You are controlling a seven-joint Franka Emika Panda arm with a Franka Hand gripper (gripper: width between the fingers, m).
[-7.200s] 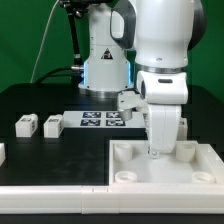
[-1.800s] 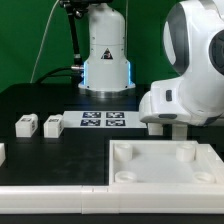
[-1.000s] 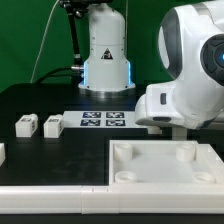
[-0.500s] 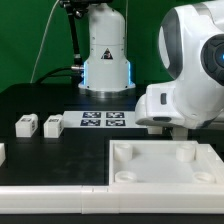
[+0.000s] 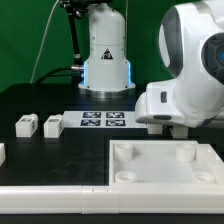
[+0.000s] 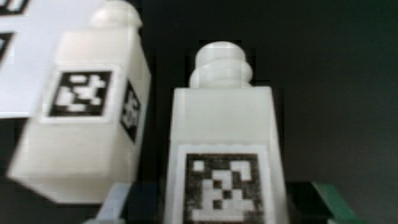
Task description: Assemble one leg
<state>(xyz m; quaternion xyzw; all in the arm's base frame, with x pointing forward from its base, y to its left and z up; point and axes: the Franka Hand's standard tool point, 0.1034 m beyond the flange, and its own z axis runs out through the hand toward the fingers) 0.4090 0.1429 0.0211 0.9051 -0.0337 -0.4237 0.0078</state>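
Note:
In the wrist view two white legs lie side by side on the black table, each with a stepped peg at the far end and a square marker tag. My gripper (image 6: pixel 228 206) is closed on one leg, low over the table, with one finger (image 6: pixel 121 205) on each side of its tagged end. The second leg (image 6: pixel 86 110) lies just beside it. In the exterior view the arm's hand (image 5: pixel 172 108) is low behind the white panel (image 5: pixel 160 168), and its fingers and these two legs show in part just below it. Two more legs (image 5: pixel 27 125) (image 5: pixel 54 125) stand at the exterior view's left.
The marker board (image 5: pixel 103 120) lies in the middle of the table, in front of the robot base (image 5: pixel 105 60). The large white panel with corner sockets fills the front. Another white part (image 5: pixel 2 152) shows at the exterior view's left edge.
Seven seconds ago the gripper stood over the panel's back corner. It has since swung to the exterior view's right and behind the panel. In the last second the gripper closed on one leg.

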